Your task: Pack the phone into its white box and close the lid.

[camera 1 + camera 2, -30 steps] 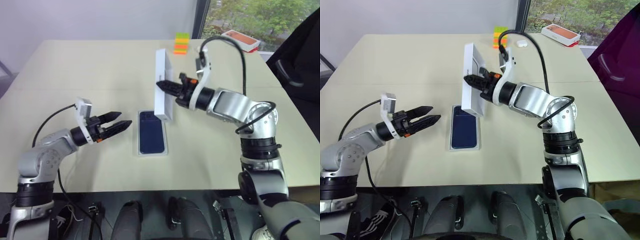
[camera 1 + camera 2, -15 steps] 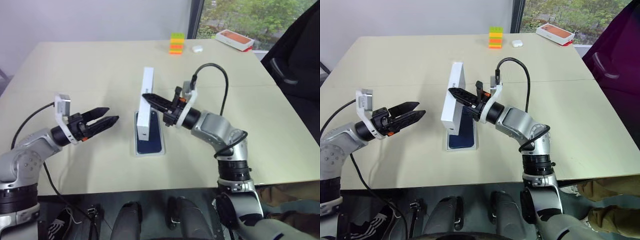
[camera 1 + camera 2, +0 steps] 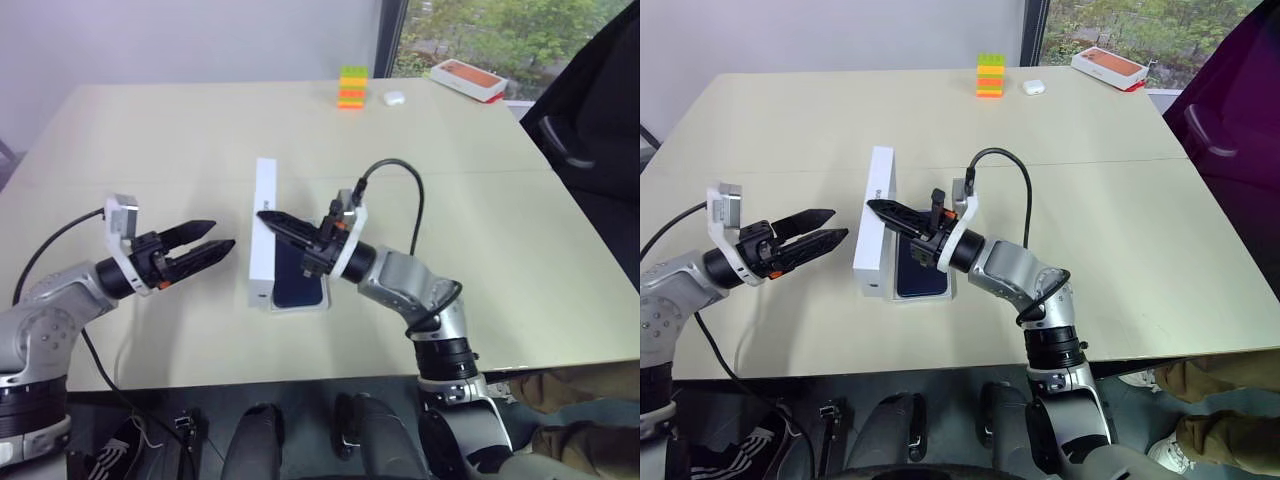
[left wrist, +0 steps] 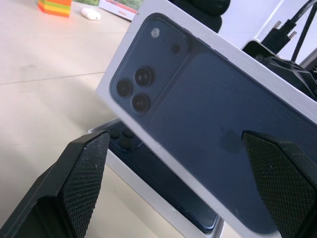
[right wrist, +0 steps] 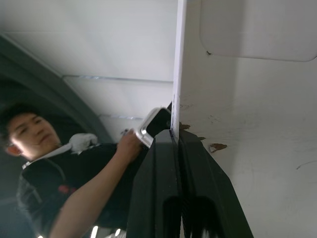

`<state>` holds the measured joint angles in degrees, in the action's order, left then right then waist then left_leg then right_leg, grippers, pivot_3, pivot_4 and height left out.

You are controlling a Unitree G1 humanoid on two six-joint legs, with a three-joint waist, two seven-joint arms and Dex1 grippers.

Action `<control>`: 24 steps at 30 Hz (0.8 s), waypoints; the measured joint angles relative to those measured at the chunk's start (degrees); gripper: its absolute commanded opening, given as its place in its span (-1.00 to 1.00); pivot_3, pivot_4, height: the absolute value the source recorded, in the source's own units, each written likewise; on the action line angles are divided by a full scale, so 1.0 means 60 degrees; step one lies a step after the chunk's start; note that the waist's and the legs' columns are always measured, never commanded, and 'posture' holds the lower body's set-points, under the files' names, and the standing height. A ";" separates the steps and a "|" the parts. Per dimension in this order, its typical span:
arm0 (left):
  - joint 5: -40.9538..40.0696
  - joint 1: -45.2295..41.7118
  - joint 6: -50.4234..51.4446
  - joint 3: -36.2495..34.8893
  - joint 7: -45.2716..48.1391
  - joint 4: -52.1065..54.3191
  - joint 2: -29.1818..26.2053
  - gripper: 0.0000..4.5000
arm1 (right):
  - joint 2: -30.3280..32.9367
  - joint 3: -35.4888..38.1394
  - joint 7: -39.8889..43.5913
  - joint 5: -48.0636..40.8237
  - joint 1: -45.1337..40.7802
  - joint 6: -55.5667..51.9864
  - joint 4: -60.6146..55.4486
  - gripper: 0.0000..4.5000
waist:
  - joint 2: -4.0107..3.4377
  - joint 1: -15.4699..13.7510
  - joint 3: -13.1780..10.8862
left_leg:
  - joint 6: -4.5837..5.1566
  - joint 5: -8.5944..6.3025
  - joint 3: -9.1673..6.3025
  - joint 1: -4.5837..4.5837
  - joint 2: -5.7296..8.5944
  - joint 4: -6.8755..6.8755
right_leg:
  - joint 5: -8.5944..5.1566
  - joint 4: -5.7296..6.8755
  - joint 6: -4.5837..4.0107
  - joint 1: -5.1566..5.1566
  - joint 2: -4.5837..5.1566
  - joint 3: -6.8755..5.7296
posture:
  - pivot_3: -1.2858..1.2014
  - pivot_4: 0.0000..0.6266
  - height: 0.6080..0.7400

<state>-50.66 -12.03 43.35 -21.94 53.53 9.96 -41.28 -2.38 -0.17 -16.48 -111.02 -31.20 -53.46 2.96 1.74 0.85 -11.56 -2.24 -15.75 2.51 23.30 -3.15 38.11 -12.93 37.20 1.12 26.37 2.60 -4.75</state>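
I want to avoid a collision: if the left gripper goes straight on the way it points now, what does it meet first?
Most likely the lid, on its printed top: the left gripper, jaws open, aims at it. The right gripper holds the lid tilted over the phone. Depth is uncertain.

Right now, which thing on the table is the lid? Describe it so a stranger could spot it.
On the beige table, near the front middle, the white box lies flat with the phone inside. The lid stands on edge over its left side, pinched by the right gripper; its top carries a printed dark blue phone picture.
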 measured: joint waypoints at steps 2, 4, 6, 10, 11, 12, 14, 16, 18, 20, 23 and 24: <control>0.0005 0.0187 -0.0024 -0.0080 0.0022 0.0018 -0.0051 1.00 | -0.0014 0.0003 0.0182 0.0031 0.0007 0.0017 0.0253 -0.99 | 0.0000 -0.0002 0.0000 | 0.0000 0.0000 0.0001 0.0001 0.0000 0.0000 | 0.0000 -0.0001 0.0000 0.0001 0.0001 0.0001 | 0.03 -0.52 1.00; 0.0030 0.0400 -0.0102 -0.0106 0.0115 0.0051 -0.0132 1.00 | -0.0153 0.0005 0.0397 0.0033 0.0001 0.0019 0.0516 -0.99 | 0.0000 0.0000 0.0000 | 0.0000 0.0000 0.0002 0.0001 0.0000 0.0000 | 0.0000 -0.0001 0.0000 0.0001 0.0001 0.0001 | 0.03 -0.52 1.00; 0.0050 0.0464 -0.0221 -0.0106 0.0182 0.0055 -0.0136 1.00 | -0.0234 0.0004 0.0583 0.0069 -0.0005 0.0017 0.0709 -0.99 | 0.0000 -0.0007 0.0000 | 0.0000 0.0000 0.0000 0.0002 0.0000 0.0000 | 0.0000 -0.0001 0.0000 0.0001 0.0001 -0.0001 | 0.03 -0.52 1.00; 0.0352 0.0582 -0.0556 0.0000 0.0219 0.0131 -0.0140 1.00 | -0.0528 0.0034 0.1111 0.0482 -0.0218 0.0016 0.1344 -0.99 | 0.0001 -0.0005 0.0001 | 0.0000 0.0000 0.0002 0.0000 0.0001 0.0002 | 0.0001 0.0000 -0.0002 -0.0001 0.0002 0.0001 | 0.03 -0.52 1.00; 0.0430 0.0585 -0.0634 0.0093 0.0220 0.0177 -0.0128 1.00 | -0.0631 0.0065 0.1290 0.0655 -0.0302 0.0040 0.1573 -0.99 | 0.0001 -0.0008 0.0001 | 0.0000 0.0000 0.0001 0.0000 0.0001 0.0003 | 0.0002 0.0000 -0.0003 -0.0001 0.0001 0.0001 | 0.03 -0.52 1.00; 0.0453 0.0586 -0.0663 0.0128 0.0215 0.0193 -0.0115 1.00 | -0.0690 0.0096 0.1427 0.0825 -0.0372 0.0047 0.1738 -0.99 | 0.0001 -0.0008 0.0001 | 0.0000 0.0000 0.0001 0.0000 0.0000 0.0003 | 0.0002 0.0000 -0.0003 -0.0001 0.0002 0.0001 | 0.03 -0.52 1.00; 0.0494 0.0567 -0.0706 0.0141 0.0170 0.0193 -0.0061 1.00 | -0.0843 0.0135 0.1653 0.1142 -0.0459 0.0074 0.1971 -0.99 | 0.0001 -0.0008 0.0001 | 0.0000 0.0000 0.0000 0.0001 -0.0001 0.0003 | 0.0002 0.0000 -0.0003 -0.0001 0.0000 0.0001 | 0.03 -0.52 1.00; 0.0568 0.0557 -0.0750 0.0144 0.0084 0.0191 -0.0038 1.00 | -0.0849 0.0206 0.1867 0.1482 -0.0463 0.0058 0.2187 -0.99 | 0.0001 -0.0009 0.0001 | 0.0000 0.0000 0.0002 0.0003 0.0000 0.0003 | 0.0002 -0.0001 -0.0002 -0.0001 0.0003 0.0001 | 0.03 -0.52 1.00; 0.0569 0.0556 -0.0744 0.0145 0.0040 0.0191 -0.0036 0.89 | -0.0851 0.0278 0.2002 0.1762 -0.0463 0.0048 0.2435 -1.00 | 0.0001 -0.0009 0.0001 | 0.0000 0.0000 0.0003 0.0004 0.0001 0.0003 | 0.0002 -0.0002 -0.0002 -0.0001 0.0007 0.0001 | 0.03 -0.52 1.00; 0.0564 0.0536 -0.0700 0.0146 0.0008 0.0179 -0.0036 0.64 | -0.0852 0.0348 0.2140 0.2042 -0.0462 0.0010 0.2605 -1.00 | 0.0001 -0.0009 0.0001 | 0.0000 0.0000 0.0003 0.0003 0.0002 0.0004 | 0.0002 -0.0001 -0.0002 -0.0001 0.0008 0.0001 | 0.03 -0.52 1.00; 0.0569 0.0518 -0.0642 0.0149 -0.0046 0.0109 -0.0035 0.00 | -0.0853 0.0496 0.2266 0.2366 -0.0461 -0.0114 0.2783 -1.00 | 0.0001 -0.0003 0.0001 | 0.0000 0.0000 0.0002 0.0002 0.0001 0.0004 | 0.0002 0.0002 -0.0002 0.0000 0.0005 0.0000 | 0.03 -0.52 1.00; 0.0571 0.0506 -0.0642 0.0150 -0.0053 0.0090 -0.0027 -0.23 | -0.0854 0.0550 0.2303 0.2434 -0.0461 -0.0152 0.2796 -1.00 | 0.0001 -0.0003 0.0001 | 0.0000 0.0000 0.0001 0.0002 0.0001 0.0004 | 0.0002 0.0002 -0.0002 -0.0001 0.0004 0.0000 | 0.03 -0.52 1.00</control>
<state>-47.23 -9.00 39.50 -21.04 53.21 10.50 -41.44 -7.51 3.13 -2.66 -96.42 -33.97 -54.38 19.74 1.75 0.83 -11.55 -2.24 -15.75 2.52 23.31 -3.14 38.14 -12.92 37.21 1.11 26.37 2.62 -4.75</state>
